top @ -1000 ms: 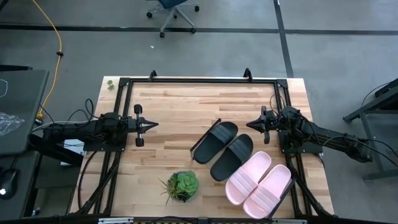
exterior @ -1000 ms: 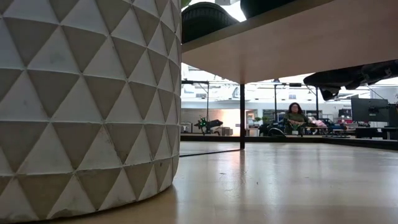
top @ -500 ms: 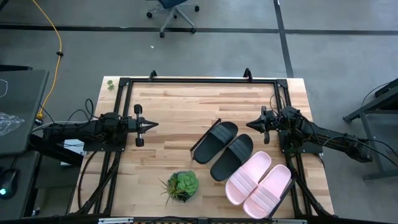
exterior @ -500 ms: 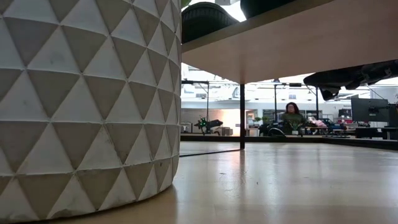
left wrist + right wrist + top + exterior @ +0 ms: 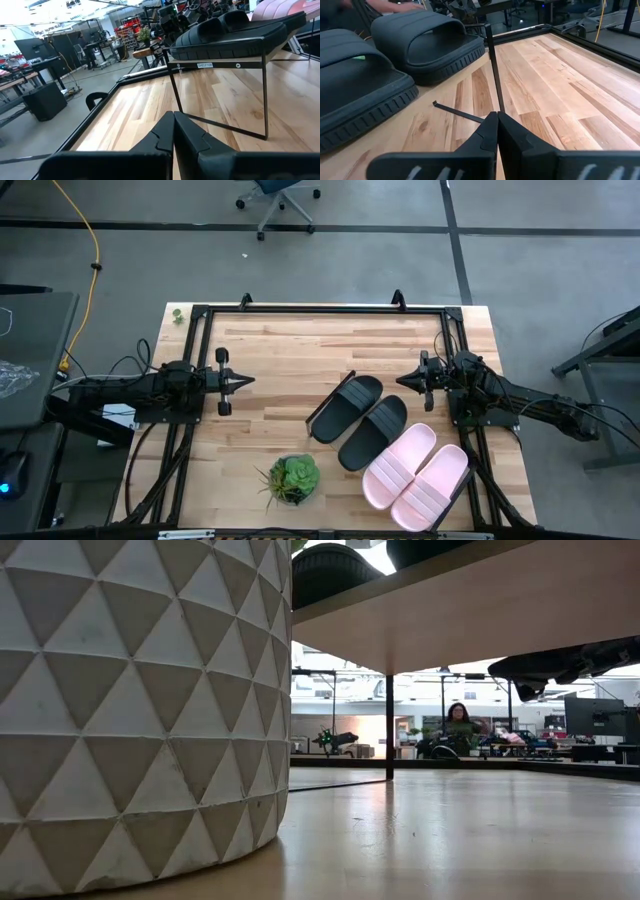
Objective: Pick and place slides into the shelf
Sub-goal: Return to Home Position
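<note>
All four slides lie side by side in a slanted row on the shelf [image 5: 220, 64], which stands on thin black legs on the tabletop [image 5: 290, 345]. The black slides [image 5: 350, 404] are nearer the middle and the pink slides [image 5: 415, 473] nearer the right front corner. From above, the board seems almost wholly hidden under them. The left claw [image 5: 245, 381] hovers low at the left side, clenched on nothing. The right claw [image 5: 402, 379] hangs just beside the black pair, likewise clenched and empty. A potted plant [image 5: 292, 478] stands near the front edge.
</note>
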